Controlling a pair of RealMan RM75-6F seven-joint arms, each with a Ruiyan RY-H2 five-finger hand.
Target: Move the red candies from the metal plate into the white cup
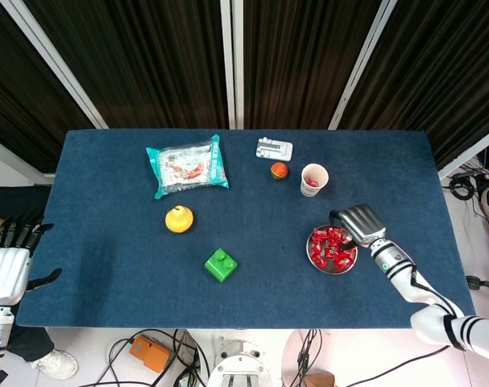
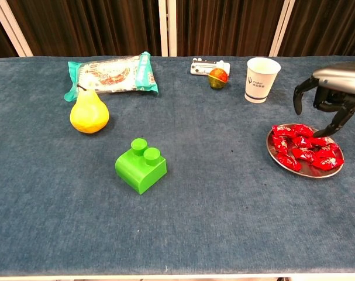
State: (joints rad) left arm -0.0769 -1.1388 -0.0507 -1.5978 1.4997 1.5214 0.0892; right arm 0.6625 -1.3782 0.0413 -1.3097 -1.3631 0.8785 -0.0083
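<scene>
Cup: white cup far right on the desk; some red shows inside.
Plate: metal plate near right, red candies mostly left.
Right hand: over plate, fingers spread downward, nothing held.
Left hand: off the desk's left edge, fingers apart, idle.

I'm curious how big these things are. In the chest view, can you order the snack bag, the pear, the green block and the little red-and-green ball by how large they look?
1. Snack bag, though farther back.
2. Green block and pear look alike; the block is nearer the camera.
3. Ball, clearly smallest.
</scene>
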